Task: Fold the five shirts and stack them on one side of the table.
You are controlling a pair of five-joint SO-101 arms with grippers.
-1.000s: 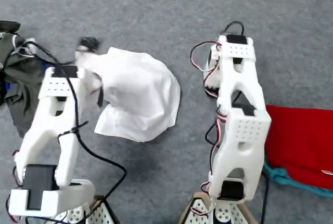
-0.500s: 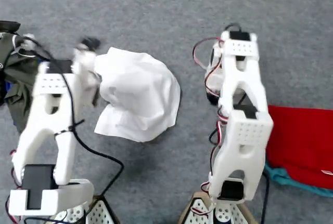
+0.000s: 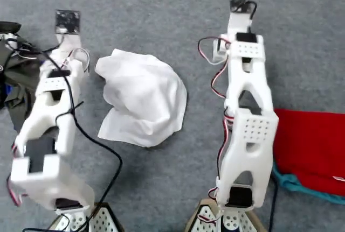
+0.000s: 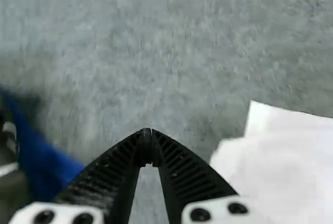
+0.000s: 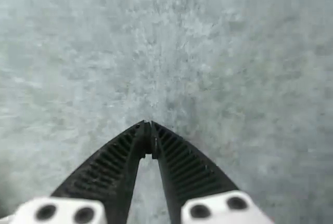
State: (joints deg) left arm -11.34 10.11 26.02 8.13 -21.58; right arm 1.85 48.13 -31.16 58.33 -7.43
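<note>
**Over the grey felt: both grippers closed and empty, white shirt in a heap**

At the far side of the table, the left gripper [image 4: 146, 132] is held with its ribbed black jaws pressed together on nothing, above the grey felt table cover [image 3: 161, 22]. Near it, but apart from it, lies one corner of the crumpled white cotton shirt [image 3: 143, 97], which is bunched between the two arms. The right gripper [image 5: 147, 125] is likewise closed and empty over bare felt, well apart from that shirt.

Farther out, a dark olive garment [image 3: 19, 89] is heaped at the table's left edge, with a patch of blue cloth [image 4: 36, 156] close to it. A flat red fabric shirt [image 3: 312, 148] is laid at the right edge beside the right arm, and a strip of teal fabric [image 3: 294, 182] is seen along its near side. Whether the red shirt is folded cannot be told.

The step in hand is judged to be the spreading of the white shirt, since a heap cannot be folded neatly. The left jaws should be opened before descent and closed on a single layer at the nearest corner, not on the bunched middle. The opposite edge is best taken by the right gripper, so that the cloth can be drawn taut and laid flat. Low, even pulls are advised, as the felt is likely to drag on the fabric.
</note>
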